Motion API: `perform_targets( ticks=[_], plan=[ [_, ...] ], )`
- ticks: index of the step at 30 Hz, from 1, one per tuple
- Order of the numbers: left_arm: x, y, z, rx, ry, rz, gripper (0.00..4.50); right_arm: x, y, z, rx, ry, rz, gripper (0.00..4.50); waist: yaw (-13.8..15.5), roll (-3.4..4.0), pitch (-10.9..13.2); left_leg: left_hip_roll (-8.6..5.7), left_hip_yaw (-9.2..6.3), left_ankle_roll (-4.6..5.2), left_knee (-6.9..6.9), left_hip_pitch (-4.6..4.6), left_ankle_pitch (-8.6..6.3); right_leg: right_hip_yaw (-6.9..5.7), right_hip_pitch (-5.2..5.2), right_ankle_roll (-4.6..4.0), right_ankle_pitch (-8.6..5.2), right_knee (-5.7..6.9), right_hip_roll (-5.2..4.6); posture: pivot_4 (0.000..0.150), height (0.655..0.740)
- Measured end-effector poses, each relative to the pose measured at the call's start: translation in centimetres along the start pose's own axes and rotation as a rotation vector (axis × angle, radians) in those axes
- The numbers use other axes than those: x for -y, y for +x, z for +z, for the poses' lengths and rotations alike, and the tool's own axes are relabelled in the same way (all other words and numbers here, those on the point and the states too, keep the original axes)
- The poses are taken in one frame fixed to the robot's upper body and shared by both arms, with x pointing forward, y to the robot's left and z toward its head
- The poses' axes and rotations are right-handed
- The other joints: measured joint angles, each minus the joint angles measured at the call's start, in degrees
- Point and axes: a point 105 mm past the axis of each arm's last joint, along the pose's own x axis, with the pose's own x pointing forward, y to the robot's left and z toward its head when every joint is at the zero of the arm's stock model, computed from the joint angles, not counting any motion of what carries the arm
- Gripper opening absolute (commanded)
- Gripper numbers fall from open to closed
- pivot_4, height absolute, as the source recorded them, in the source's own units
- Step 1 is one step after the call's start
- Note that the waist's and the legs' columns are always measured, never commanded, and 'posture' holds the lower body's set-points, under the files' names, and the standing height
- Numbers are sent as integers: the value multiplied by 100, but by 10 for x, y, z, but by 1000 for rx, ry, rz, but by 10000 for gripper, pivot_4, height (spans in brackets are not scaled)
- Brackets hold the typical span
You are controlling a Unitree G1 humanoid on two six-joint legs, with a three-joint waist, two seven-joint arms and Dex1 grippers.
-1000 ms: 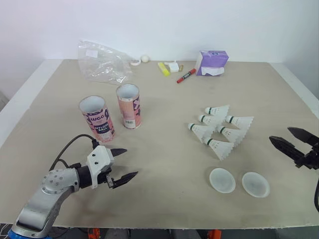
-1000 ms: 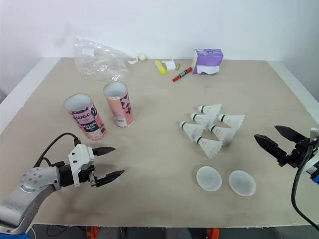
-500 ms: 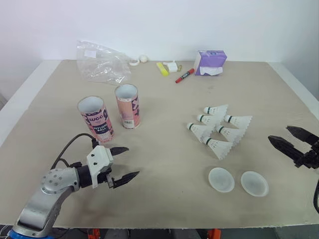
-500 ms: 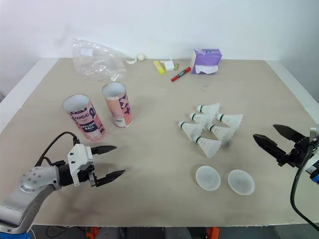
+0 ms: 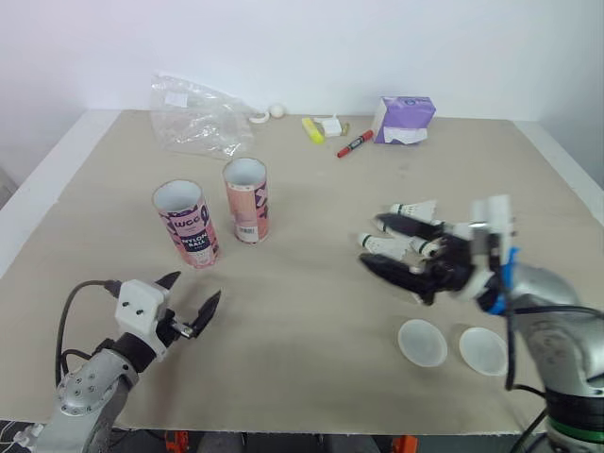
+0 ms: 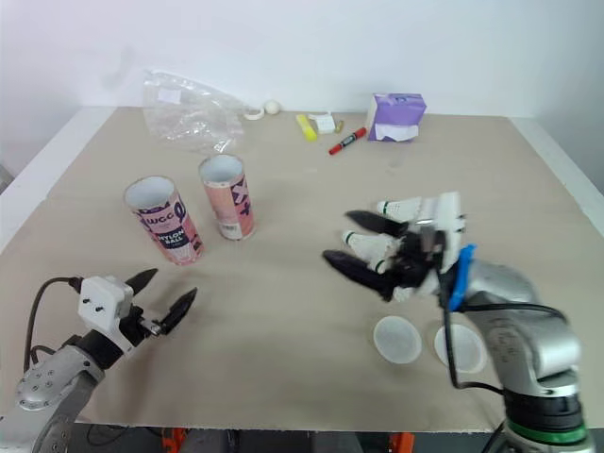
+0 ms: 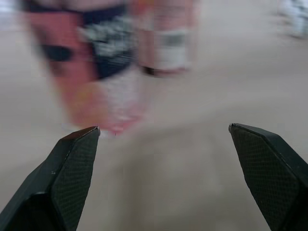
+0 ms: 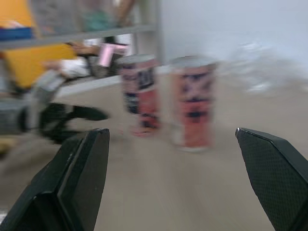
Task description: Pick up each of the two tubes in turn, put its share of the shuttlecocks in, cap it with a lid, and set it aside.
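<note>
Two open pink tubes stand upright on the left of the table: a dark-labelled tube (image 5: 188, 225) and a paler tube (image 5: 245, 200) just behind and to its right. Both appear blurred in the left wrist view, the dark-labelled tube (image 7: 91, 62) and the paler tube (image 7: 166, 38). Several white shuttlecocks (image 5: 415, 209) lie right of centre. My right gripper (image 5: 370, 242) hovers open over them, fingers pointing left and hiding some. Two translucent lids (image 5: 422, 342) (image 5: 483, 349) lie flat in front of them. My left gripper (image 5: 196, 286) is open with nothing in it, near the front left, just short of the dark-labelled tube.
Along the back edge lie a crumpled clear plastic bag (image 5: 193, 118), a white ball (image 5: 276, 110), a yellow highlighter (image 5: 311, 129), a red marker (image 5: 354, 143) and a purple tissue pack (image 5: 406, 118). Bare tabletop (image 5: 302, 274) separates the tubes from the shuttlecocks.
My right arm has swung in from the table's right edge to over the shuttlecocks, fingers now pointing left. My left gripper has drawn back toward the front left and turned toward the tubes.
</note>
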Motion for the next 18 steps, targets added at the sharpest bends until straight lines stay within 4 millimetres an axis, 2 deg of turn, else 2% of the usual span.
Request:
perform_targets(
  ticks=[7, 10, 11, 18],
  plan=[
    [-7, 12, -7, -11, -57, 5, 44730, 15, -2, -9, -32, -33, -17, 45000, 13, 1, 0, 1, -4, 0, -2, 3, 0, -7, 0, -3, 0, 2, 2, 1500, 7400],
    [-8, 17, -9, -13, -75, -5, 44730, 14, -2, -14, -58, -56, 0, 45000, 12, 1, 0, 2, -5, 0, -2, 4, 0, -9, 0, -4, 2, 2, 3, 1500, 7400],
    [-12, 27, -12, -24, -84, -38, 44730, 7, -3, -29, -154, -151, 69, 45000, 11, 2, 0, 2, -5, 0, -2, 4, 0, -8, 0, -3, 2, 2, 3, 1500, 7400],
    [-21, 46, -10, -3, -77, -50, 44730, 2, -1, -40, -167, -159, 80, 45000, 17, 1, 0, 3, -10, 0, -3, 3, 1, -13, 2, 17, 15, 2, 5, 1500, 7400]
  ],
)
